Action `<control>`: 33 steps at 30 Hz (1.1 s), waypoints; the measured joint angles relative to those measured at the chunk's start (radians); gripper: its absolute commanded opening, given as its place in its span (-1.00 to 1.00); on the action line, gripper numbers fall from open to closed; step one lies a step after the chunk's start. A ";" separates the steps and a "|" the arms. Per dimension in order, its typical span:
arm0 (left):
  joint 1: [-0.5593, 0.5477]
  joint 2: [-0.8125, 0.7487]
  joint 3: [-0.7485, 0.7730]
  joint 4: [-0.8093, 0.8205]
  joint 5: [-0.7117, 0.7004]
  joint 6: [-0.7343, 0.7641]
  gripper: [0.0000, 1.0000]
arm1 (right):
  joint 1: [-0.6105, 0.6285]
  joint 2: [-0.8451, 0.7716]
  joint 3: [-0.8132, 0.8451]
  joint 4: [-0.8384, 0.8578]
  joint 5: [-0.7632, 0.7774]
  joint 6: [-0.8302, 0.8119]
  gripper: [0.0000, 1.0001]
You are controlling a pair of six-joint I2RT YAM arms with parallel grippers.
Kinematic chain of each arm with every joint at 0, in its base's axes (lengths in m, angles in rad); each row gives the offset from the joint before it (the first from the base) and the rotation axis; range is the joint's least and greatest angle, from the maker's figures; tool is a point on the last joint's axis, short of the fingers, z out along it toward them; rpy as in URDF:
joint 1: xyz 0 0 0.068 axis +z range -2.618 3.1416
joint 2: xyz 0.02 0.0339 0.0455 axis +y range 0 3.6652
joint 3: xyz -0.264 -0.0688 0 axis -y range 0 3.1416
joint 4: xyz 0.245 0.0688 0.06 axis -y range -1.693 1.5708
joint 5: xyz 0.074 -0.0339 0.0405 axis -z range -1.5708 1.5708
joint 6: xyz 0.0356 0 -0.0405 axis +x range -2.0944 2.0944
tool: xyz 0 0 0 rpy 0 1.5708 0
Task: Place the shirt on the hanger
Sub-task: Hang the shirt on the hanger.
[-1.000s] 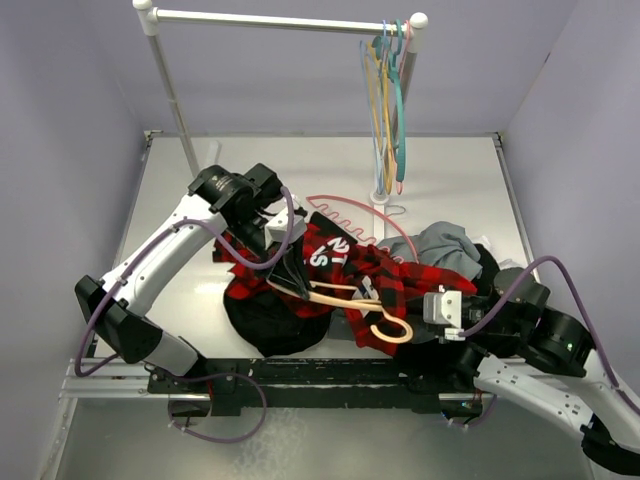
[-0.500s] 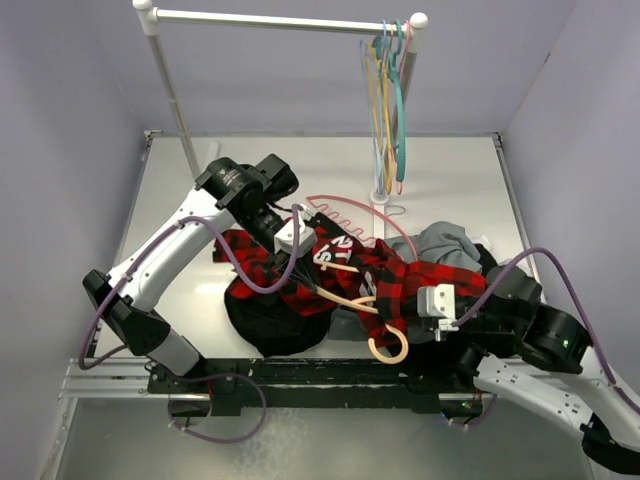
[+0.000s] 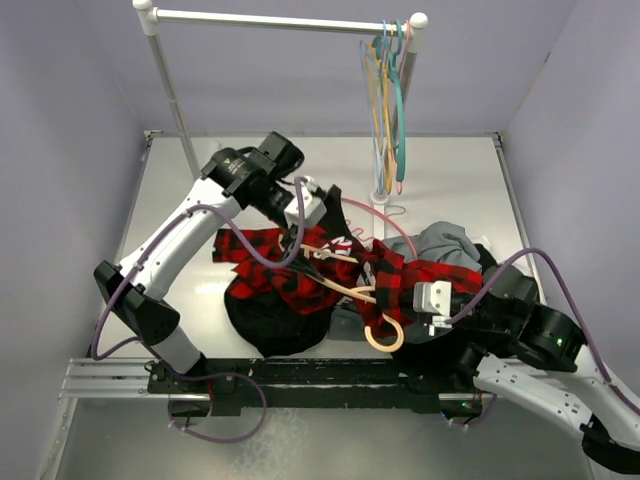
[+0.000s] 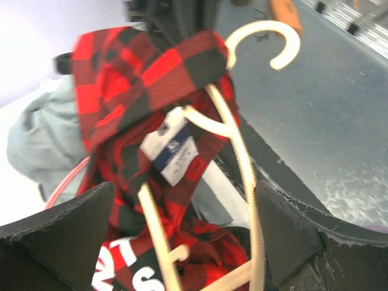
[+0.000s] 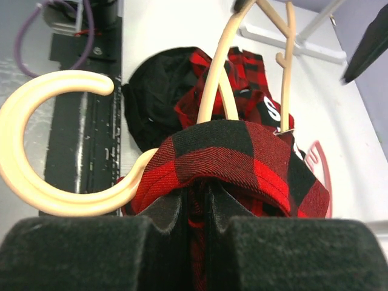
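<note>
Two arms meet over one heap of clothes in the middle of the pale tabletop [image 3: 455, 180].

Hard to read:
- From above, both hands are mostly lost behind their own wrists and cables.
- Pale tan triangular hanger [image 3: 350, 293]: far shoulder ends clear of the cloth, by the left hand. Its hook points to the near edge.
- Pink wavy-bar hanger [image 4: 63, 185]: only an arc shows from under the pile.
- Sleeves of the red-and-black plaid flannel shirt [image 3: 265, 255] cannot be traced. White lettering [image 4: 112, 267] is cut off at the frame edge.
- Coloured hangers [image 3: 388, 100] on the white rail [image 3: 280, 18] overlap too much to count.

Counts: one plaid shirt, one tan hanger, one black garment [image 3: 265, 320], one grey garment [image 3: 445, 245], one pink hanger.

Left hand [image 4: 182, 200]: fingers [image 4: 60, 230] spread wide, gripping nothing. The hanger's two arms and the shirt lie between them. A white-and-blue label [image 4: 173, 151] shows at the collar.

Right hand [image 5: 206, 209]: closed to a slit, pinching a fold of shirt draped over the hanger's neck, just beside the hook.

Shirt lies on top of the heap, bunched around the hanger.
</note>
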 measured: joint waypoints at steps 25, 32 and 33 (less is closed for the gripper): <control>-0.073 0.340 0.206 -0.122 -0.120 0.031 0.82 | 0.004 0.095 -0.050 -0.128 0.057 -0.245 -1.00; -0.083 0.356 0.259 -0.137 -0.134 0.074 0.93 | 0.004 0.108 -0.038 -0.144 0.049 -0.250 -1.00; -0.085 0.368 0.274 -0.137 -0.139 0.074 0.93 | 0.004 0.107 -0.038 -0.145 0.048 -0.249 -1.00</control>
